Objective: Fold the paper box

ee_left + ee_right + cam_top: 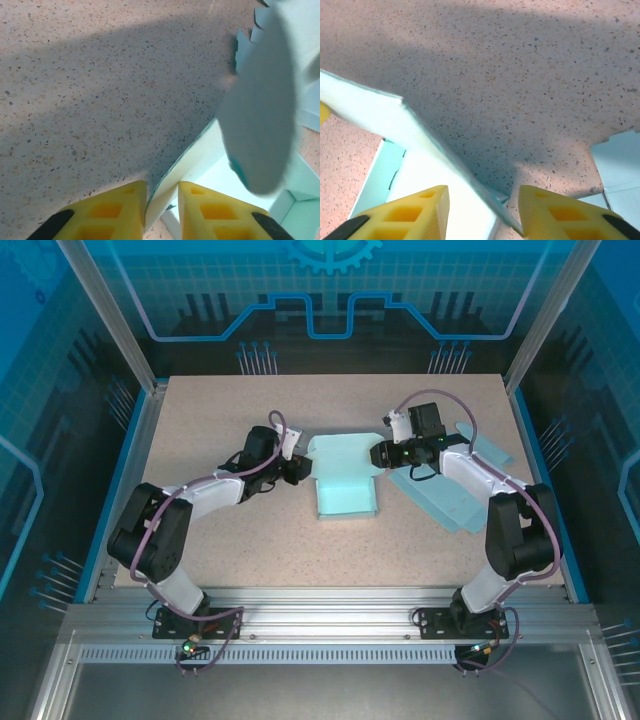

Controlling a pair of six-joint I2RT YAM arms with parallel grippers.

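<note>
The light teal paper box (345, 485) lies open in the middle of the table, with its side walls partly raised. My left gripper (303, 472) is at the box's left wall. In the left wrist view that wall (200, 150) runs up between the yellow fingers (120, 210), which are still closing on it. A blurred flap (265, 100) hangs close to the camera. My right gripper (378, 453) is at the box's right wall. In the right wrist view its fingers (420, 210) stand well apart around that wall (395, 120), which lies nearer the right finger.
Flat teal paper sheets (455, 495) lie under the right arm, and a corner of one sheet (620, 160) appears in the right wrist view. The speckled tabletop (250, 540) is bounded by blue rails and metal frame posts.
</note>
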